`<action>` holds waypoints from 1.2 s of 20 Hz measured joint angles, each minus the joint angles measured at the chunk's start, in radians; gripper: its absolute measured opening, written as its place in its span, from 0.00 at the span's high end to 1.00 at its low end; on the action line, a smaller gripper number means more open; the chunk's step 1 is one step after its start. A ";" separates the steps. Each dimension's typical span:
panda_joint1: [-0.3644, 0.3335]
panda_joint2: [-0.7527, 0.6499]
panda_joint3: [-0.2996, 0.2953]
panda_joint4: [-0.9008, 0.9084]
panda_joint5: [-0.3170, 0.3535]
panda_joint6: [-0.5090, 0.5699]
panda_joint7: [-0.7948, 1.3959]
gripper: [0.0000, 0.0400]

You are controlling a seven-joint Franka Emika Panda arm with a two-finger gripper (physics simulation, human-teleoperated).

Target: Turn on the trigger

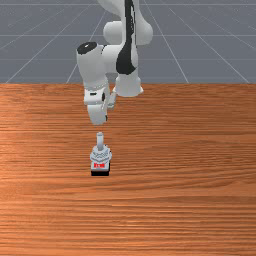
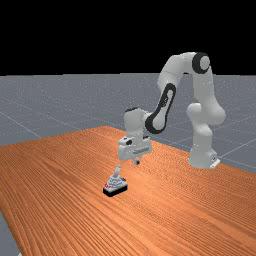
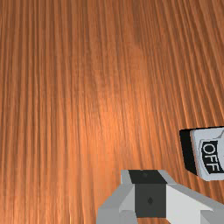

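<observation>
Grey and black, the trigger switch (image 2: pixel 115 187) sits on the brown desk (image 2: pixel 60 187) in the far view. Your end effector (image 2: pixel 137 161) hangs above the desk, on the far view's right of the switch and a bit higher. The two are near each other but do not touch. The little lever (image 2: pixel 117 171) sticks up from the switch, with its top end on the side near your end effector. I can't tell if your end effector is spread or pressed together.

Now look at the front view. The switch lies between your arm (image 1: pixel 92 67) and that camera, almost in line with the end effector. The lever points back toward the arm, so the long way of the switch runs toward you and your arm base. That is what your next move hangs on: I think you need to come out past the base side, toward the front camera, and go lower to reach the lever. Come down too soon and you may miss it.

Last, the wrist view. The switch is off to one side of the end effector, cut by the picture's edge. You can read the word OFF (image 3: pixel 211 156) on it, which the front view does not let you read.
</observation>
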 joint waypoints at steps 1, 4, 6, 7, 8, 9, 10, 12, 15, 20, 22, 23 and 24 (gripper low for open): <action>0.007 0.016 0.005 -0.025 -0.058 0.100 0.062 1.00; 0.072 0.057 -0.058 -0.002 -0.225 0.084 0.228 1.00; 0.166 0.053 -0.152 -0.028 -0.402 0.161 0.406 1.00; 0.152 0.061 -0.135 -0.014 -0.369 0.159 0.375 1.00; 0.162 0.073 -0.142 0.005 -0.381 0.151 0.390 1.00; 0.161 0.085 -0.137 0.026 -0.371 0.144 0.384 1.00; 0.097 0.090 -0.071 0.032 -0.256 0.170 0.272 1.00; 0.096 0.104 -0.066 0.072 -0.265 0.125 0.246 1.00; 0.106 0.105 -0.064 0.075 -0.267 0.123 0.261 1.00; 0.162 0.124 -0.116 0.103 -0.348 0.117 0.367 1.00; 0.114 0.130 -0.066 0.118 -0.265 0.105 0.285 1.00; 0.112 0.134 -0.063 0.125 -0.261 0.101 0.282 1.00; 0.111 0.139 -0.062 0.132 -0.259 0.098 0.281 1.00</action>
